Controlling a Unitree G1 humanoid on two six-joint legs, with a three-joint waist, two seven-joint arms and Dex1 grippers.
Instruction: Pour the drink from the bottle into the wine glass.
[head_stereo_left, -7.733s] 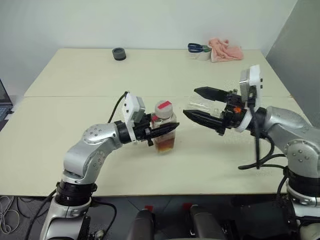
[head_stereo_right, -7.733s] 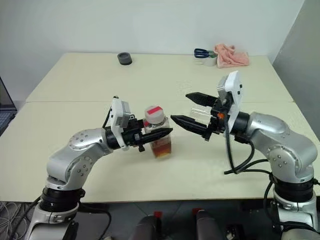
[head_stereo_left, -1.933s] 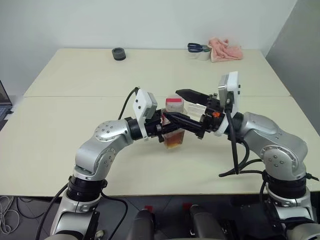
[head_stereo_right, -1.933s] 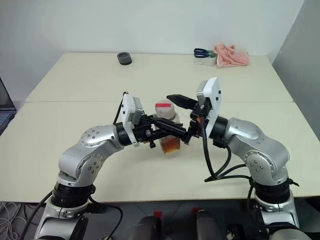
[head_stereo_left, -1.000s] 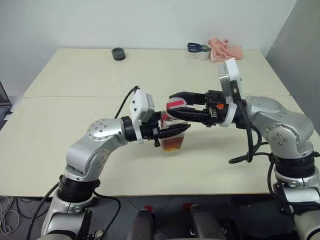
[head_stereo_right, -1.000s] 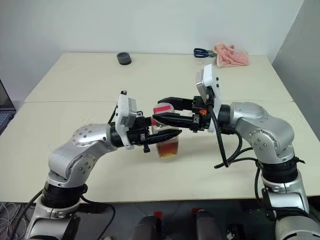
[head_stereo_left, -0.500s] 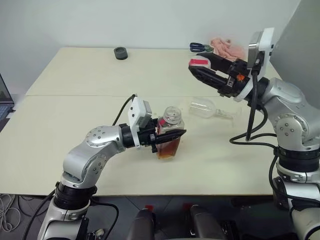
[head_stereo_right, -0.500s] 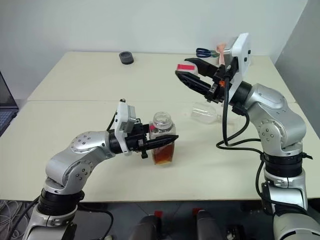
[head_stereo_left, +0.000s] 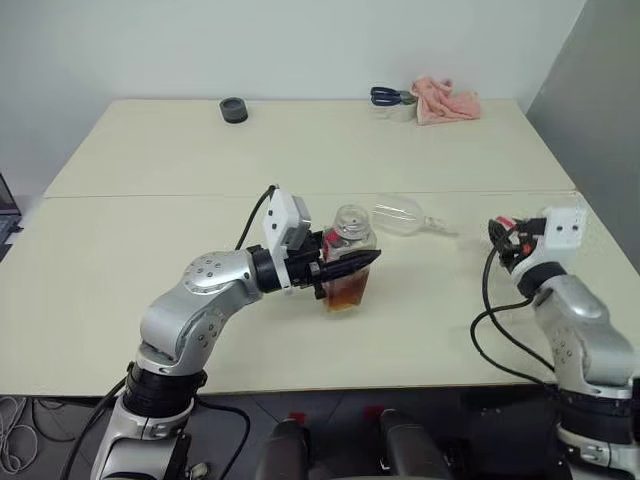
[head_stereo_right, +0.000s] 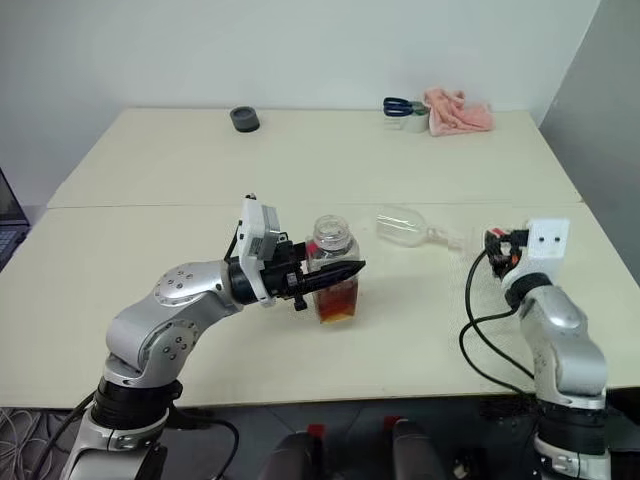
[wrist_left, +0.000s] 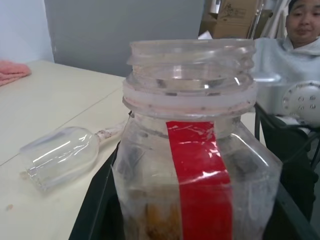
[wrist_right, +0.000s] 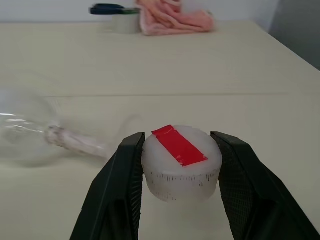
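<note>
The bottle is held uncapped in the air over the table's middle, upright, with the amber drink in its lower part. My left gripper is shut around its body from the left; the red label strip faces the left wrist view. The wine glass lies on its side just behind and right of the bottle, stem pointing right. Low over the table's right side, my right gripper is shut on the bottle's white cap with red tape on top. That gripper is well clear of the bottle.
A pink cloth and blue-handled scissors on a small white pot sit at the back right. A small black round object lies at the back left. A person sits beyond the table's right edge.
My right gripper lifted the cap off the bottle, swung up and right, then came down low over the table's right side. The left gripper still holds the bottle in about the same place.
</note>
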